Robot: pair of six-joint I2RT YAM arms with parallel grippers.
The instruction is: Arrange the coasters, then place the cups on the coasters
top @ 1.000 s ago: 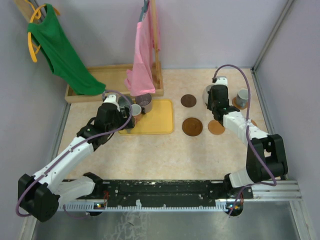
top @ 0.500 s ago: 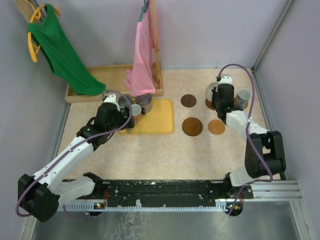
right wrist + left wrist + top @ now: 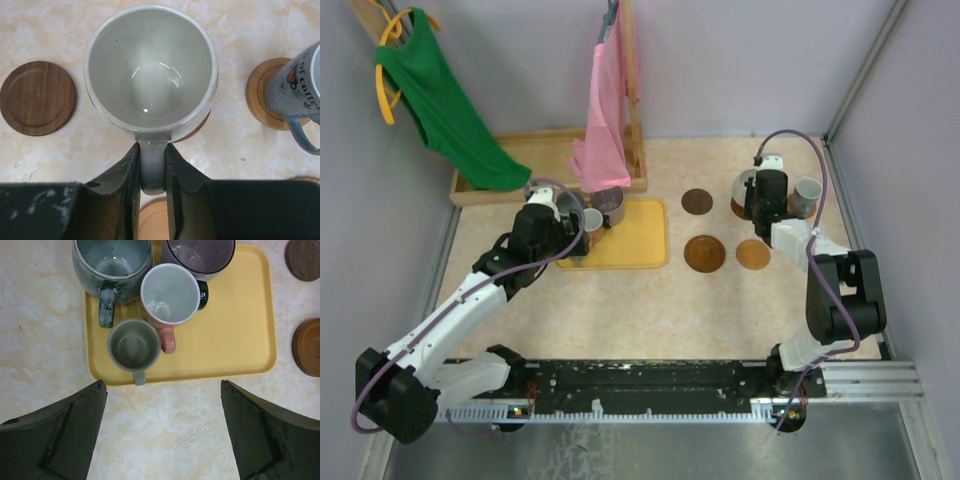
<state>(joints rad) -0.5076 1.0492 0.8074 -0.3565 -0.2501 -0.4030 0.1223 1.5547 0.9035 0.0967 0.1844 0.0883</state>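
My right gripper pinches the handle of the cream mug, one finger on each side of it, and the mug hangs level with its mouth up. Just beyond the handle, a sliver of light wooden coaster shows under the mug's near right edge. I cannot tell whether the base is touching it yet. I judge this to be the setting-down step. I should lower straight down, centre the base so the coaster's rim shows evenly all round, and spread my jaws only once the weight has settled. Then I should back out along the line of the handle, because the blue-grey printed mug stands close on my right on its own pale coaster. A dark walnut coaster lies bare to the left.

Farther off, my left gripper hovers with its jaws spread wide and holds nothing. It is above the yellow tray, where four mugs crowd together, the small grey-green mug nearest.
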